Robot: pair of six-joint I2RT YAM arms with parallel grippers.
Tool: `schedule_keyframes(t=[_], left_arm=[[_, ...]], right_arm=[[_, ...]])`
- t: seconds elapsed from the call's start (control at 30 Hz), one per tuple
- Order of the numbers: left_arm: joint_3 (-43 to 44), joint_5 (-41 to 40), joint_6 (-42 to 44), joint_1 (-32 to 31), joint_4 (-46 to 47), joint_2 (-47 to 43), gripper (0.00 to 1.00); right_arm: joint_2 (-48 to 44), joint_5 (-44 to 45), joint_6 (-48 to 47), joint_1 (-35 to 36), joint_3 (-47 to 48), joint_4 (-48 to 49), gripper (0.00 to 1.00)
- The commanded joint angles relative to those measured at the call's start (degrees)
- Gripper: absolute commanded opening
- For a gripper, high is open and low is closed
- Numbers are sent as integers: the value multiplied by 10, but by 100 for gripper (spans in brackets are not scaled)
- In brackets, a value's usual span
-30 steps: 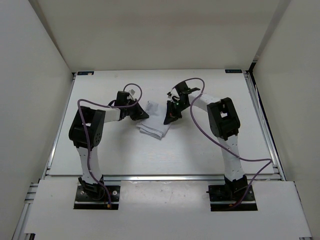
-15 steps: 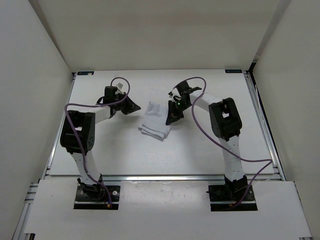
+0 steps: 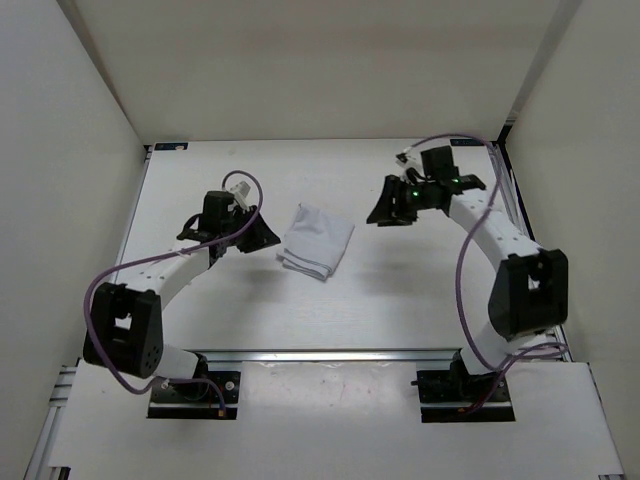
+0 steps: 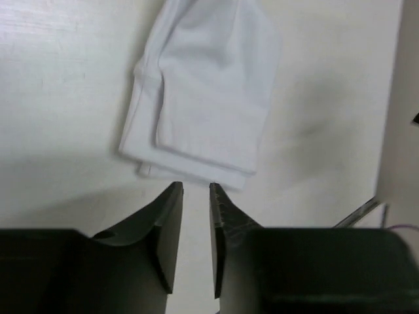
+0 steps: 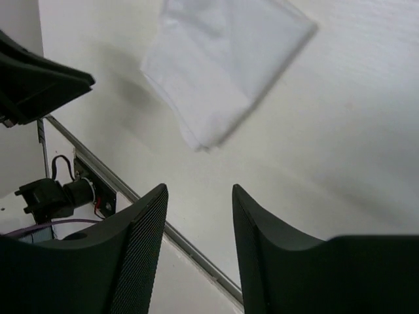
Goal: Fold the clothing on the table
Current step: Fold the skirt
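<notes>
The clothing (image 3: 316, 240) is a white garment lying folded in a small rectangle in the middle of the table (image 3: 420, 290). My left gripper (image 3: 270, 240) hovers just left of it, apart from it, jaws a narrow gap apart with nothing between. The left wrist view has the clothing (image 4: 203, 98) just beyond the left gripper (image 4: 196, 188). My right gripper (image 3: 376, 212) sits to the right of the clothing, well apart, open and empty. In the right wrist view the clothing (image 5: 222, 65) lies far ahead of the right gripper (image 5: 200, 190).
An aluminium rail (image 3: 330, 354) runs along the table's near edge and shows in the right wrist view as the rail (image 5: 131, 196). White walls close in at the left, back and right. The left arm's dark gripper body (image 5: 39, 85) shows at the left in the right wrist view.
Both grippers were shut at the clothing and have opened and let go. The left arm drew back to the left, the right arm swung away to the right. The clothing lies flat.
</notes>
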Motion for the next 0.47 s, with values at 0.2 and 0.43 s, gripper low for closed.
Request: schedule_keyframes(t=[0.2, 0.43], left_arm=[[-84, -78, 69, -3, -110, -126, 41], [-87, -82, 90, -2, -125, -143, 40]], right_arm=[[-165, -1, 22, -90, -259, 43, 53], [-161, 32, 11, -60, -257, 20, 53]])
